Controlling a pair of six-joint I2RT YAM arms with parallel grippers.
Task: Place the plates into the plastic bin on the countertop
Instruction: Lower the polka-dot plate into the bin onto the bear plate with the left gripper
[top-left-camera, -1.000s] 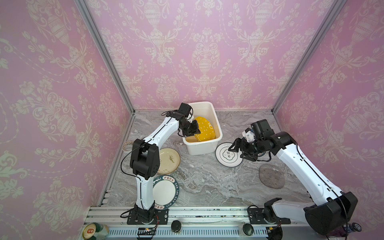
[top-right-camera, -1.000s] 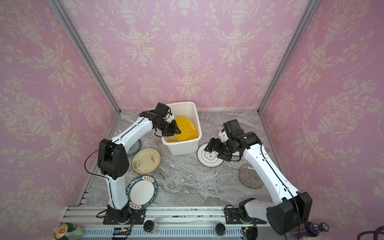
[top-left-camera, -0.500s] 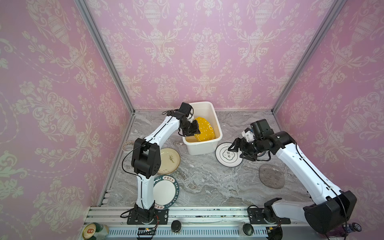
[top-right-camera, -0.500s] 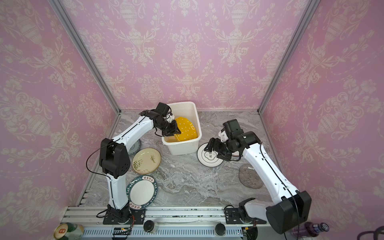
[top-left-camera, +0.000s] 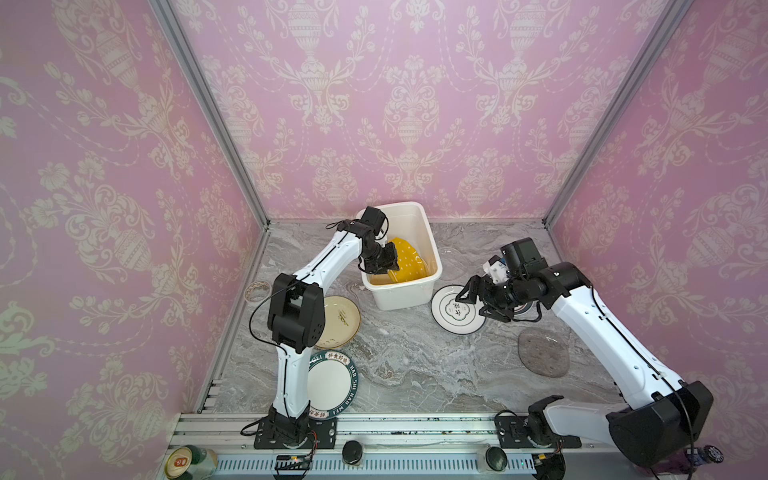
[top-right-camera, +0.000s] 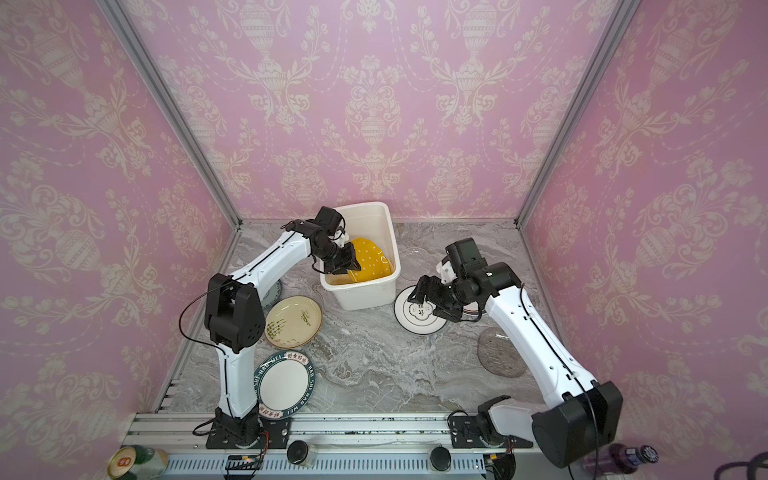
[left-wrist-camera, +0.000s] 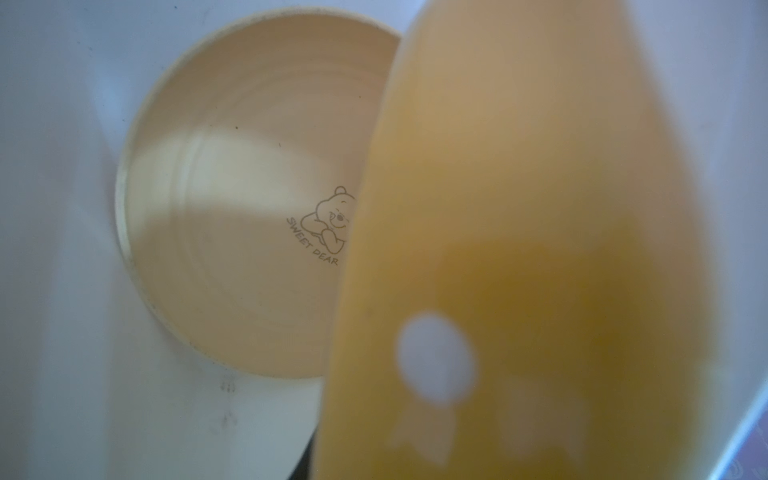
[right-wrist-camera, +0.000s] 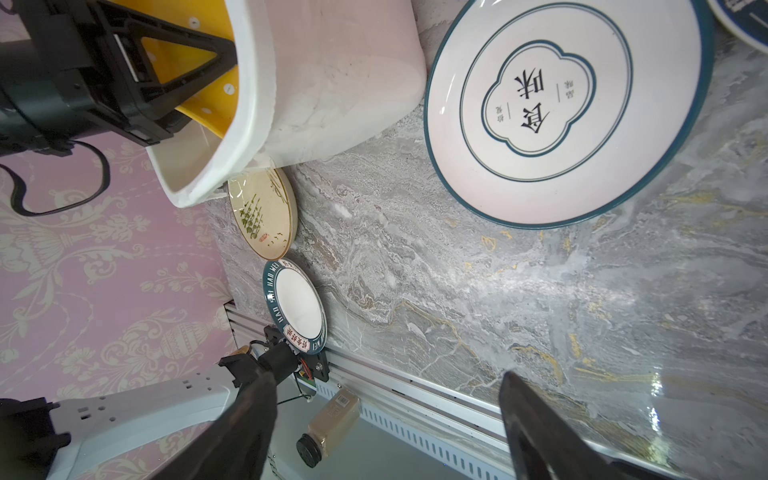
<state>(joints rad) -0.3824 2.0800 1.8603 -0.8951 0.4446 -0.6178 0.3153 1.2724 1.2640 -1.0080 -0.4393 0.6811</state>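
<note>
Holding the orange dotted plate (top-left-camera: 409, 262) by its rim, my left end effector (top-left-camera: 388, 264) is pinched nearly closed on it inside the plastic bin (top-left-camera: 401, 295), which stands at the middle of both top views, at the back of the counter (top-left-camera: 415, 365). The plate hangs steeply tilted, its lower edge down in the bin. I judge this to be the release step: the next move calls for tipping it flatter, then opening and drawing up clear of the bin's wall. The left wrist view shows what is already in there: a pale yellow bear plate (left-wrist-camera: 232, 208) lying flat on the bottom, with the orange one partly across it. My right end effector (top-left-camera: 473, 301) is spread wide and holds nothing. It hovers just right of the bin over the white ringed plate (top-left-camera: 446, 311), which lies flat, so gripping it will probably mean getting a finger under the rim. Waiting on the counter are the cream plate (top-left-camera: 338, 320) left of the bin, the lettered-rim plate (top-left-camera: 332, 382) at lower left, and the grey glass plate (top-left-camera: 542, 353) at right.
</note>
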